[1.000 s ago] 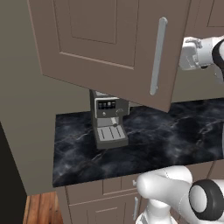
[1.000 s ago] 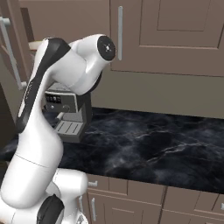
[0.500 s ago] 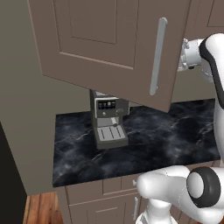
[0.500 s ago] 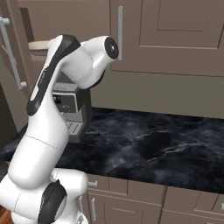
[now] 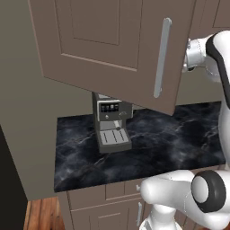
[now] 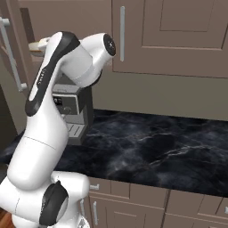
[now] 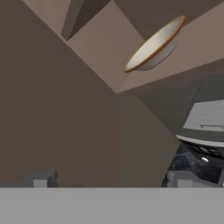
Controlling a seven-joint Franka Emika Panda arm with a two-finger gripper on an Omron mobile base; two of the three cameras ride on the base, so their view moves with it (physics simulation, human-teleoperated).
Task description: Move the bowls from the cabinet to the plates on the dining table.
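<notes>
The cream bowl (image 7: pixel 154 46) with its tan-brown rim sits alone on the brown shelf (image 7: pixel 100 48) inside the cabinet, up and to the right in the tilted hand view. My gripper (image 7: pixel 111 180) is open with nothing between its fingertips (image 7: pixel 42 178), and it is still a good way short of the bowl. The cabinet's door (image 5: pixel 103 40) stands swung open, its long silver handle (image 5: pixel 161 58) facing me. My wrist (image 5: pixel 196 53) reaches in behind that door's edge. From the right, a tan rim of the bowl (image 6: pixel 35 46) peeks out past the arm. The plates and dining table are out of view.
A steel coffee machine (image 5: pixel 110 122) stands on the black marble counter (image 5: pixel 170 143) directly under the open cabinet. To the right are closed wall cabinet doors (image 6: pixel 178 35) with a slim handle (image 6: pixel 122 33). Drawer fronts (image 6: pixel 133 205) run below the counter.
The arm has swung up and in toward the open cabinet, its elbow rising. The jaws have stayed open, and the bowl has not moved.
</notes>
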